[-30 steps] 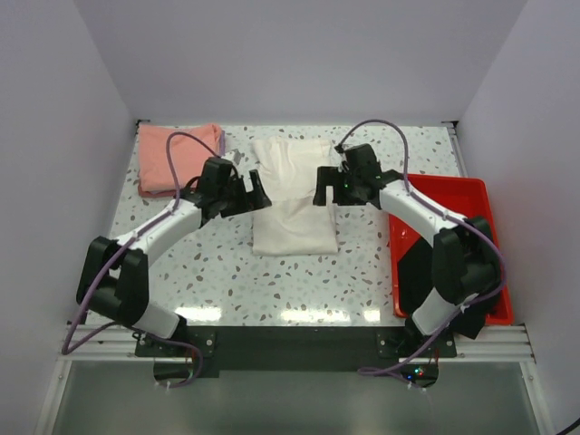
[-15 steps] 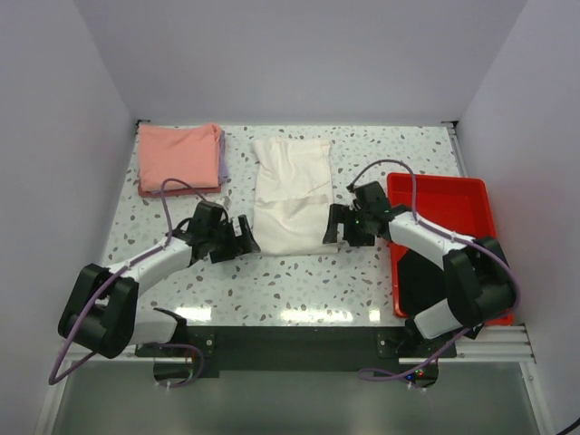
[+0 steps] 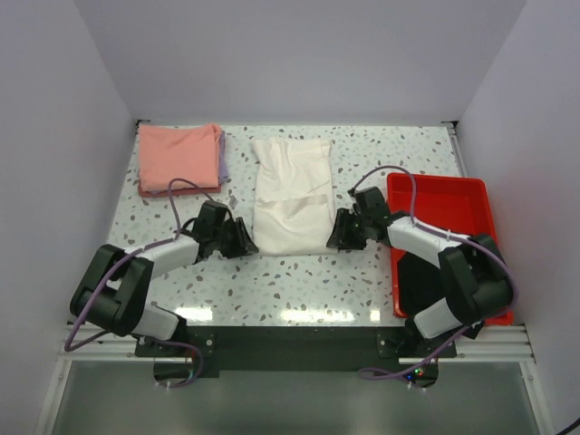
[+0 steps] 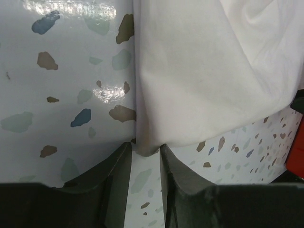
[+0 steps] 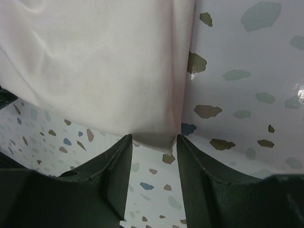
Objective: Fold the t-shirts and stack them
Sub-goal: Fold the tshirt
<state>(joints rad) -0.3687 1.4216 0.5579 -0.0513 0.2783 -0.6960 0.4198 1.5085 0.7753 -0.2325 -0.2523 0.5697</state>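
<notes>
On the speckled terrazzo bench, the long cream-white cotton t-shirt lies flat in the middle, already narrowed into a lengthwise strip, with an arm at each of its near corners. The left tool is released, and its two dark fingers straddle the near-left corner of the hem so that the cloth tip sits just inside the gap. The right tool is likewise unclenched, with a wider gap around the near-right corner. The step in hand looks like pinching both corners to carry the hem away toward the collar end. The risk lies in how little cloth is between the fingers. If either tool closes this shallowly, it may catch only the top layer or nothing, and the fold would then come up skewed or drop on one side. Uneven lifting between the arms could also drag the whole strip across the smooth bench instead of folding it. The folded salmon-pink t-shirt rests at the far left, on a lavender t-shirt whose edge peeks out on its right side. The red plastic tray stands at the right.
</notes>
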